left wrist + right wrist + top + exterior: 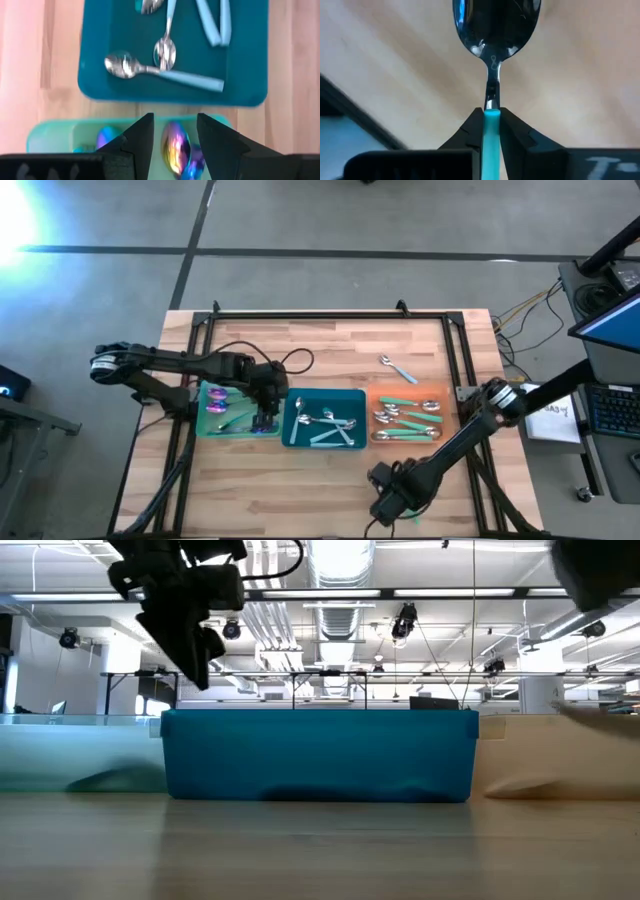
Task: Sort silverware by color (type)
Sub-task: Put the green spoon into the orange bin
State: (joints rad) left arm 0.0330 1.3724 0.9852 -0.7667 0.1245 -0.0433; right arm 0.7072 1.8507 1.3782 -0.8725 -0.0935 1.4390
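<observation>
Right claw [491, 120] sits low at the near edge of the surface [300, 480], in front of the orange tray [372, 418], fingers pinched on the teal handle of a spoon [495, 30]; the silver bowl sticks out ahead of the tips, above bare wood. The grip is near the neck of the handle and looks centred between the fingers. Left claw [172, 137] hovers over the green tray [203, 420], jaws spread and holding nothing, with a purple-pink spoon [177, 150] lying in the tray right below the gap. Teal tray [296, 402] in the middle holds several light-blue-handled spoons; the orange tray holds a mix of silver and teal-handled ones; one silver spoon [396, 368] lies loose on the wood behind the orange tray. Step in hand, by judgement: lift the gripped spoon and carry it to the orange tray. To do it well: raise straight up first so the bowl clears the wood, keep the pinch firm since the thin handle could pivot, cross over the tray wall with height to spare, and release low above a free patch. The left arm is close by; keep clear of it.
</observation>
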